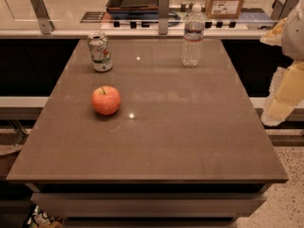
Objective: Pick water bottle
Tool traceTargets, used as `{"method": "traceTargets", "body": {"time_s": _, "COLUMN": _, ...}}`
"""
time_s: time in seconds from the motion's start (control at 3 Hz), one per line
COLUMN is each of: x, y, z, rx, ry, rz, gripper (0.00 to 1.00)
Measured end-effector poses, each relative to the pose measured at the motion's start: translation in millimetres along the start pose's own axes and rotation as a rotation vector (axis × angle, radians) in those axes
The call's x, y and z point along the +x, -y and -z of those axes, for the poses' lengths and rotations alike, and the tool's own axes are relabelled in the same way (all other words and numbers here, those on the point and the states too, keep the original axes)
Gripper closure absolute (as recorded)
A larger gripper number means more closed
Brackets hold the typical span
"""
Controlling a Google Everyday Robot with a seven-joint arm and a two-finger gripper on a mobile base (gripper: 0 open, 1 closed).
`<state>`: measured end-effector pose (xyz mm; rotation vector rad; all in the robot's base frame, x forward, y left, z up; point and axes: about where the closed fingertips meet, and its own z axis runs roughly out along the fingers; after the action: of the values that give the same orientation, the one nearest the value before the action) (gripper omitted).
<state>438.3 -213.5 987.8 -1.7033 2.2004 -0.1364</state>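
Note:
The water bottle (192,36) is tall, clear and ribbed, with a white cap and a pale label band. It stands upright near the table's far edge, right of centre. My gripper (279,99) is at the right edge of the view, beyond the table's right side and nearer than the bottle. It is well apart from the bottle and touches nothing.
A white printed drink can (100,52) stands at the far left of the brown table (156,141). A red apple (106,100) lies in front of the can. A glass partition with metal posts (163,6) runs behind the table, with a cardboard box (225,0) beyond it.

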Motion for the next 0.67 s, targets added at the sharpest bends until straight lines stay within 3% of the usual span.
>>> {"method": "traceTargets", "body": {"time_s": 0.33, "x": -0.1, "y": 1.0, "z": 0.6, "rx": 0.005, "ry": 0.003, "rz": -0.001, "gripper": 0.00}}
{"method": "traceTargets", "body": {"time_s": 0.67, "x": 1.0, "y": 15.3, "z": -2.9, "rx": 0.043, "ry": 0.055, "rz": -0.032, "gripper": 0.00}}
